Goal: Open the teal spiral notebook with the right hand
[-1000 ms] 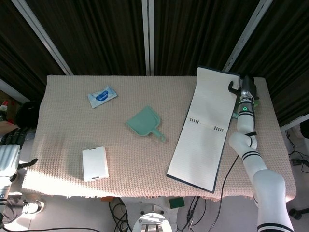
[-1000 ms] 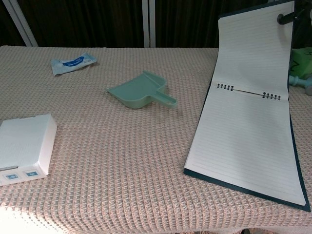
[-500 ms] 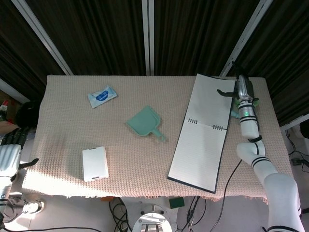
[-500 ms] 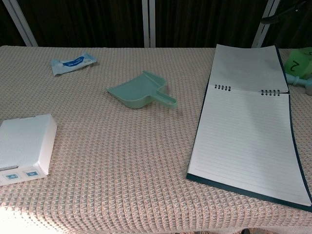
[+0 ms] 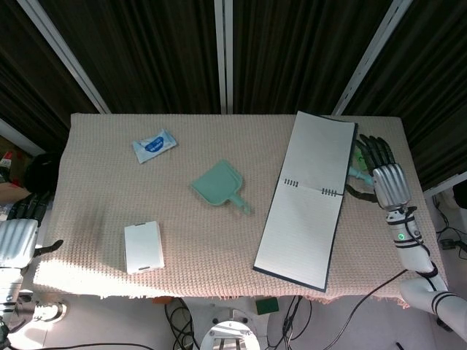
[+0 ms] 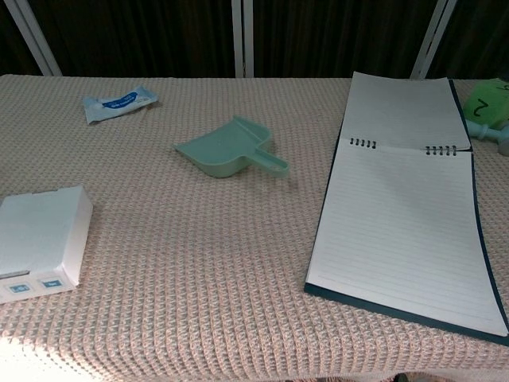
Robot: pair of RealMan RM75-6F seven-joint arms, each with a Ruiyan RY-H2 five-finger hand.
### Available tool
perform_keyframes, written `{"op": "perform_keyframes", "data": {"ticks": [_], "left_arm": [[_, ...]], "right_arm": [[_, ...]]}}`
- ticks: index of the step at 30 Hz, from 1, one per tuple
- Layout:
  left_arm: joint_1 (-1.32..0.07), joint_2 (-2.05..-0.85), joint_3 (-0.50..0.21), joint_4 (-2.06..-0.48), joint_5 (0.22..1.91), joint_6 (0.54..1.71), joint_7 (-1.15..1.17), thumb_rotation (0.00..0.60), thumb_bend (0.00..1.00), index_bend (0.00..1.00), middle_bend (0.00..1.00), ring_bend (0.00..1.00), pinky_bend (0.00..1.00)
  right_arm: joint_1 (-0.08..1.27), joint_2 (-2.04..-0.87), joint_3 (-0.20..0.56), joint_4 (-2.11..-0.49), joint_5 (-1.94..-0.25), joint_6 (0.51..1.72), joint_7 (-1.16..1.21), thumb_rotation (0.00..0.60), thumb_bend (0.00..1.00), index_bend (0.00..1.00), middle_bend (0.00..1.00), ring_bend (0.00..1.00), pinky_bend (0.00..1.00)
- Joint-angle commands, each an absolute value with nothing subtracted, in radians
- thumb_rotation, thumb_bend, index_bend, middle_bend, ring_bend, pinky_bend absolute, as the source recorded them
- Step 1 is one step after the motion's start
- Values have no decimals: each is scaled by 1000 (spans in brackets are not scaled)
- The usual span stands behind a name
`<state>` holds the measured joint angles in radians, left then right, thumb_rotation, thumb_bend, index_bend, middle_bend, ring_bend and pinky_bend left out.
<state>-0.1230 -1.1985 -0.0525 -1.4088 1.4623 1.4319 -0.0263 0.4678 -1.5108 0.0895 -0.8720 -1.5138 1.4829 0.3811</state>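
Notebook [image 5: 309, 199] lying open, long axis near-to-far, right hand [image 5: 384, 178] beside, fingers [image 5: 374, 149] spread

A pink waffle-weave tablecloth [image 6: 199, 278] carries a white-lined, dark-teal-covered open spiral notebook [image 6: 402, 231], a mint-green plastic scoop [image 6: 227, 149], a white box [image 6: 40, 239] and a blue-and-white packet [image 6: 119, 102].
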Motion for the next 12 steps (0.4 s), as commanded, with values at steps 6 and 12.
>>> {"op": "perform_keyframes", "data": {"ticks": [6,12], "left_arm": [[-111,-1198,-41,-1429,1495,1470,-2,600,59,100,85,68,129],[-100,-1197,-37,-1435,1500,1490,1,600,59,99,85,68,129]], "right_arm": [[146,-1319,-38,-1204,-1454,1601,-3,600,151,0,0,0,0],[130,-1265,-39,-1273,-1418,1518,-18,600,152,0,0,0,0]]}}
